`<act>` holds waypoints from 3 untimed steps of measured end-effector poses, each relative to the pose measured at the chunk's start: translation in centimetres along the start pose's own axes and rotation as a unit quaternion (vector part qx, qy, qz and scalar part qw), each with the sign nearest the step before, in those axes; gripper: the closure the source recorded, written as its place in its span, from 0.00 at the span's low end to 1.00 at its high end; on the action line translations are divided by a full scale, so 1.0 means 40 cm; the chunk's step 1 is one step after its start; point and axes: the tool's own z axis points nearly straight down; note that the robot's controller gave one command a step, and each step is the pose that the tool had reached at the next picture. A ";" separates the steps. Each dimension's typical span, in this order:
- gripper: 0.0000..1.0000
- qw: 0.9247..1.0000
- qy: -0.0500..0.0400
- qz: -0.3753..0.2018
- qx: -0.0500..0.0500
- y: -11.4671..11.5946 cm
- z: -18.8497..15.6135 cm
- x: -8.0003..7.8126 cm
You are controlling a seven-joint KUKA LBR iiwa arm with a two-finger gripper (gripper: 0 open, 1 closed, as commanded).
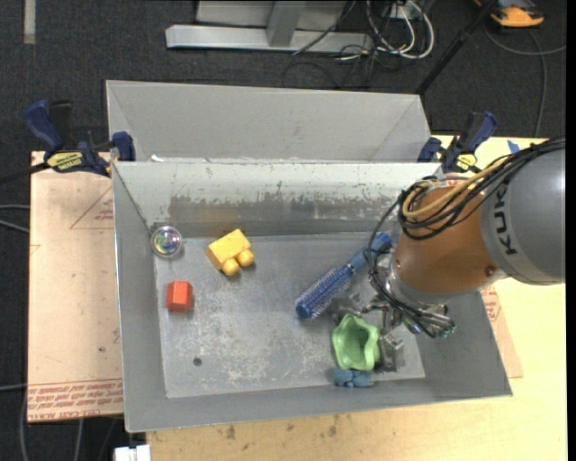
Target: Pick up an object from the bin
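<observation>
Camera view: pincer (387,342) beside green soft thing (353,344), lengthwise front-to-back

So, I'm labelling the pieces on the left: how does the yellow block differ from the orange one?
The yellow block is larger than the orange block. The yellow block has two round knobs on one side; the orange block is a plain cube. The yellow block lies farther back, the orange block nearer the front. Both lie alone, touching nothing.

Dark carpet floor (72,54); tangled cables (396,27); grey stand base (261,36).
</observation>
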 end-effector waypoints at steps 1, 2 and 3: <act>0.00 0.988 -0.002 -0.157 0.002 0.085 -0.079 -0.033; 0.00 0.954 -0.002 -0.301 0.002 0.082 -0.079 -0.123; 0.00 0.939 -0.002 -0.344 0.002 0.085 -0.002 -0.167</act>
